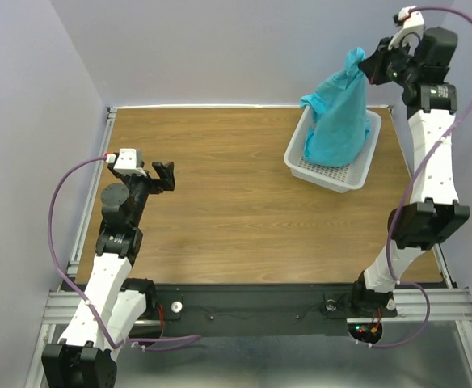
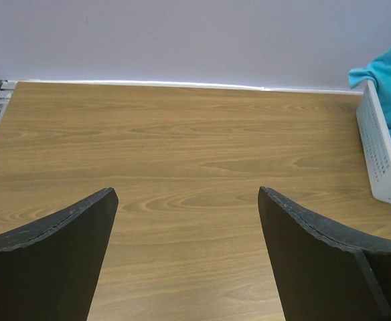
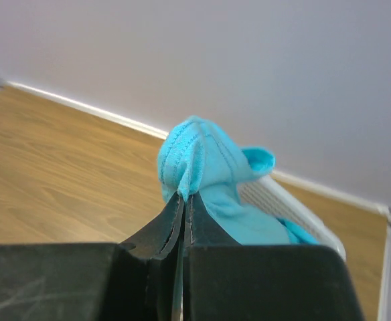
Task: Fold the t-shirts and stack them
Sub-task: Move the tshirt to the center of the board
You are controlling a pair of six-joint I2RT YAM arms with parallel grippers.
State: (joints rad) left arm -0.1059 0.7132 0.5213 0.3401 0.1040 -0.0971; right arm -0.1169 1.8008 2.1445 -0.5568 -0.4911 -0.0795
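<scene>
Grip: pinched bunched top of turquoise t-shirt (image 1: 339, 117) in clenched right fingers (image 3: 181, 208), held high with lower part draped in white basket (image 1: 357, 176), likely to draw it clear for folding; parked left fingers (image 1: 164, 175) splayed and empty over worktop (image 1: 220, 194).

I'm seeing the t-shirt (image 1: 339, 113) at upper right as thin matt cloth, softly creased. The basket (image 1: 345, 175) is white perforated plastic with a faint sheen. The table (image 1: 220, 194) is smooth wood-grain, satin. The left gripper (image 2: 185, 190) has matt black fingers with scuffed edges.
</scene>
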